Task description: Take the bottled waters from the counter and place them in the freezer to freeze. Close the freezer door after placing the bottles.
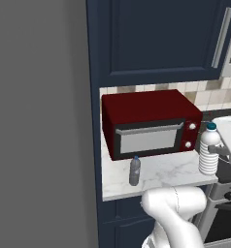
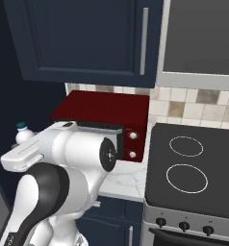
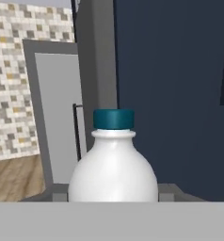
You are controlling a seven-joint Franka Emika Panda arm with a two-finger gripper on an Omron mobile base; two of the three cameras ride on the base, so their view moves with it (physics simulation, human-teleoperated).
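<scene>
Left base view shows me the first pick in hand: my gripper (image 1: 218, 151) reaches in from the right and is clamped around the white bottle (image 1: 209, 151), which is held up in the air in front of the counter (image 1: 161, 177). The base has left the marble. In the hand view the same bottle (image 3: 113, 164) sits dead centre with its blue cap (image 3: 114, 119) upright, the jaws narrowed onto its body; the fingertips themselves are hidden low in that picture. The grey bottle (image 1: 135, 171) waits near the counter's front edge, in front of the microwave, well apart from the gripper.

Next, I judge, the move calls for a carry to the freezer, keeping the bottle upright.
</scene>
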